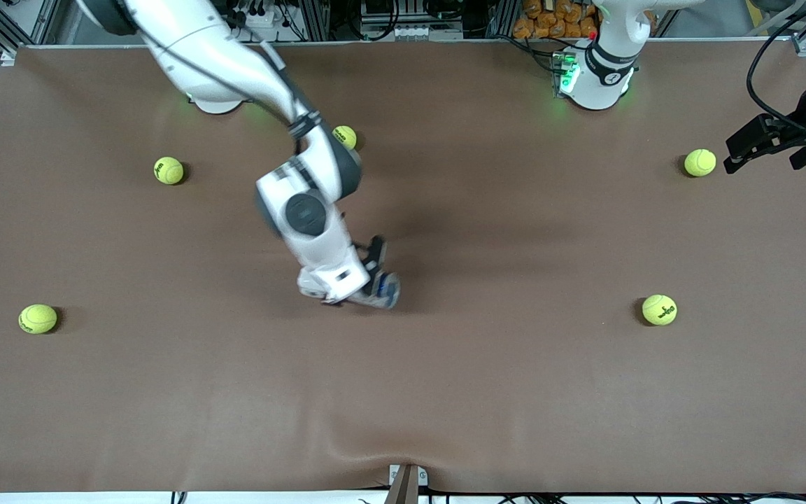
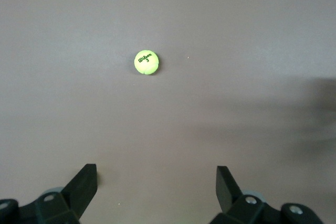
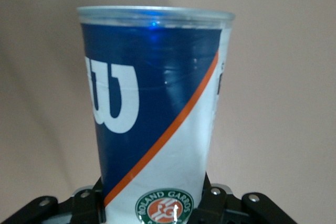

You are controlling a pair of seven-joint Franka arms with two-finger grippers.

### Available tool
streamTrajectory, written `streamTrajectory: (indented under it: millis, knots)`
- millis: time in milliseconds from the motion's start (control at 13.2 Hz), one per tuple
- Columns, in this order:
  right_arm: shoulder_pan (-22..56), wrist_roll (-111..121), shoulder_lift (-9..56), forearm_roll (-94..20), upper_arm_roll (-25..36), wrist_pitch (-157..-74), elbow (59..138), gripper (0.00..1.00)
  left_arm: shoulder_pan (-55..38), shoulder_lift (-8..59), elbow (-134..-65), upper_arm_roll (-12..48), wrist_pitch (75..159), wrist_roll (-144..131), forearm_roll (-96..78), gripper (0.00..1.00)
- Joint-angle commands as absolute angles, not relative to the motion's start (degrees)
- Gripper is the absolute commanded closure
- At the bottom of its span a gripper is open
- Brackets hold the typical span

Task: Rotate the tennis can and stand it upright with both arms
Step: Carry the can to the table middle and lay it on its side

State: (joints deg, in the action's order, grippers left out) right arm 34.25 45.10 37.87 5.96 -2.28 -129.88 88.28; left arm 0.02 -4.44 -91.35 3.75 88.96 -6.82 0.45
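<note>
A slim cylindrical tennis can [image 3: 152,114] with a navy and white label, a big white "W", an orange diagonal stripe and a clear rimmed end sits clamped in the right pincer [image 1: 375,283], over the middle of the brown worktop [image 1: 487,392]. In the right wrist view the can's long axis runs straight out from between the pincer's fingers [image 3: 86,203], which press on its lower, white part near a round green and orange emblem. From the front view the can is mostly hidden under the white wrist of the right arm, so whether it stands on the worktop or is tilted just above it is hard to tell. The left pincer [image 1: 749,147] waits well apart from the can, over the left arm's end of the worktop, its black fingers [image 2: 84,184] spread wide with nothing between them; a yellow-green felt tennis ball [image 1: 700,162] lies just beside it. Four more such balls are scattered about the worktop. The right arm is by far the nearer; for a shared turn, the left pincer would likely have to travel toward the can's free rimmed end.
</note>
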Motion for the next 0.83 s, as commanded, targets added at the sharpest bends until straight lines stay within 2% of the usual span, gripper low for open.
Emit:
streamTrajectory:
  millis: [0,227,378,454,756]
  knots:
    - [38.74,45.45,38.67,12.38,-1.41,-131.84,88.51,0.37,0.35,-4.39,-90.70,4.22,88.33,-7.65,-0.26,0.00]
    - [39.73,43.42,41.12,14.14,-1.23,-132.10,88.16,0.36,-0.17,-3.78,-90.70,4.48,88.24,-7.56,-0.44,0.00]
    - [39.46,41.58,42.18,15.03,-1.14,-132.19,87.89,0.22,-0.44,-3.69,-90.70,4.66,87.98,-7.64,-0.62,0.00]
    - [39.46,41.49,42.10,15.03,-1.06,-132.10,87.89,0.00,-0.35,-3.60,-90.79,4.66,87.89,-7.56,-0.62,0.00]
    - [39.55,41.13,40.79,14.07,-1.14,-131.31,87.45,0.00,0.44,-1.94,-90.88,4.57,86.58,-6.86,-1.23,0.00]
